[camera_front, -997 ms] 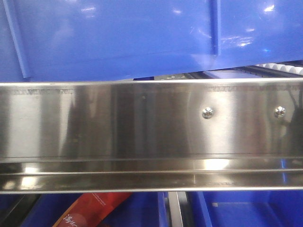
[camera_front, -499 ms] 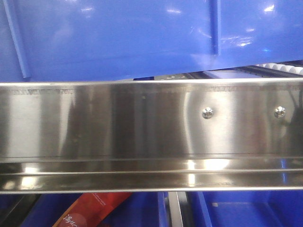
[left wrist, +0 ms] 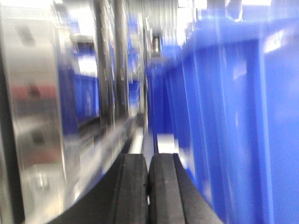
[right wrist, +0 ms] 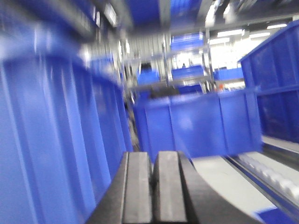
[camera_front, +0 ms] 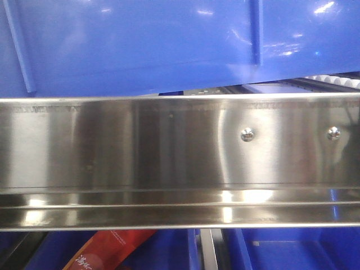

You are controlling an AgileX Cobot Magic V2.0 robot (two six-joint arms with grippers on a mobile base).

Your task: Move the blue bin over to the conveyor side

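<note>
Front view: the blue bin [camera_front: 140,45] fills the upper frame with its glossy wall, just above and behind the stainless-steel rail [camera_front: 169,146], which carries two screws [camera_front: 246,134]. White rollers [camera_front: 337,80] show at far right. Left wrist view, blurred: the left hand [left wrist: 148,186] has its pads pressed together on nothing, with the bin wall close on its right. Right wrist view: the right hand [right wrist: 153,186] also has its pads together and empty, with the bin's ribbed wall close on its left. Another blue crate [right wrist: 196,126] stands farther ahead.
</note>
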